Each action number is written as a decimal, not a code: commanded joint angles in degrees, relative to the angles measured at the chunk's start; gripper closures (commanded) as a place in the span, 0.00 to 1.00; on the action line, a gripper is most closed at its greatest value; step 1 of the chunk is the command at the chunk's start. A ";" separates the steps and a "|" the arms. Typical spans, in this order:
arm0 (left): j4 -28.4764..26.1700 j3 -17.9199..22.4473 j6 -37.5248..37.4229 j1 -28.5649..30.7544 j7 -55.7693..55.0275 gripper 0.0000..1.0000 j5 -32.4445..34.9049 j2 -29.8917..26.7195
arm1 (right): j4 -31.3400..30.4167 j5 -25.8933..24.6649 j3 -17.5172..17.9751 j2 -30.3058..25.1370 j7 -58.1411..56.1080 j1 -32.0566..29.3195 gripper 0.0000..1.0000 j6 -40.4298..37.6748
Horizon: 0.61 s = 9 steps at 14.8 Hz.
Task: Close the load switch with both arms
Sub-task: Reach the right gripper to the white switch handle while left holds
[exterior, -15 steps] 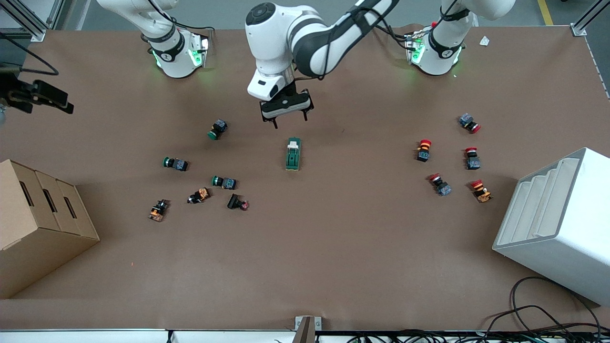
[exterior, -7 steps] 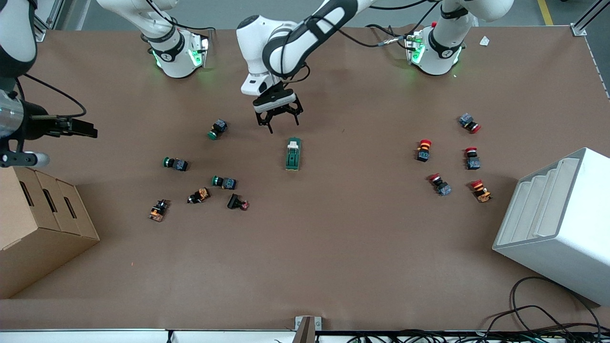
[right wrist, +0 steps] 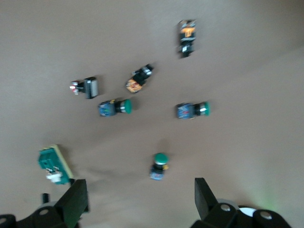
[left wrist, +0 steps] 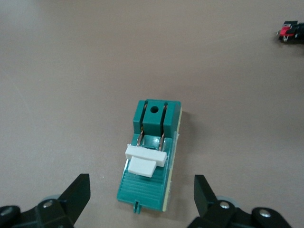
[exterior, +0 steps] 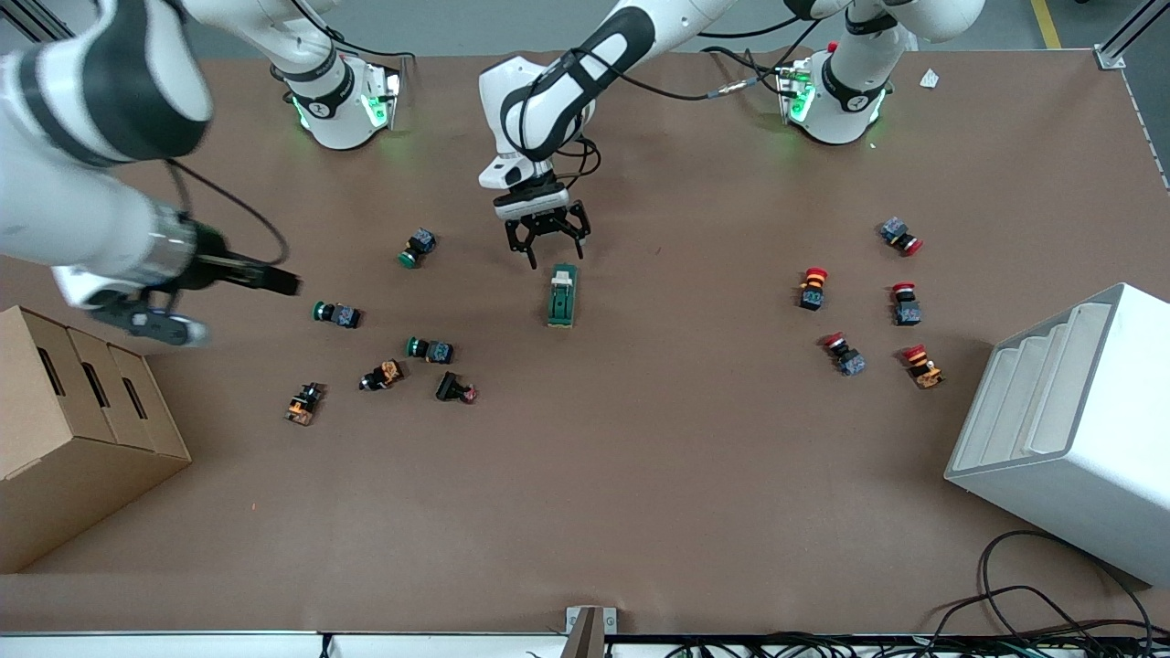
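The dark-green rectangular load switch (exterior: 562,295) lies mid-counter; the left gripper (exterior: 547,245) hovers above its white-lever end, jaws spread to straddle it, while the right gripper (exterior: 265,280), jaws also spread, is over the green push-buttons (exterior: 336,313)

So over the last second the left arm's black two-finger gripper (exterior: 547,247) dropped down and swung in, and now it hangs right over the white-lever end of the dark-green rectangular load switch (exterior: 562,295), fingers spread wide. The right arm's black gripper (exterior: 279,282) came sweeping in from the table edge by the cardboard boxes and is now up over the table next to a green-capped push-button (exterior: 335,313).
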 commanded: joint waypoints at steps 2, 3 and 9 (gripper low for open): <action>-3.05 0.23 0.55 -0.32 -6.14 0.03 9.33 0.74 | -9.84 1.79 -0.40 -1.18 16.38 9.62 0.00 13.07; -2.97 0.23 0.55 -0.32 -8.76 0.03 12.14 1.61 | -12.04 2.66 -0.40 -1.10 19.56 11.99 0.00 17.72; -3.06 0.31 0.55 -0.06 -17.40 0.03 24.71 5.31 | -24.79 12.77 -0.40 1.79 22.75 22.28 0.00 38.21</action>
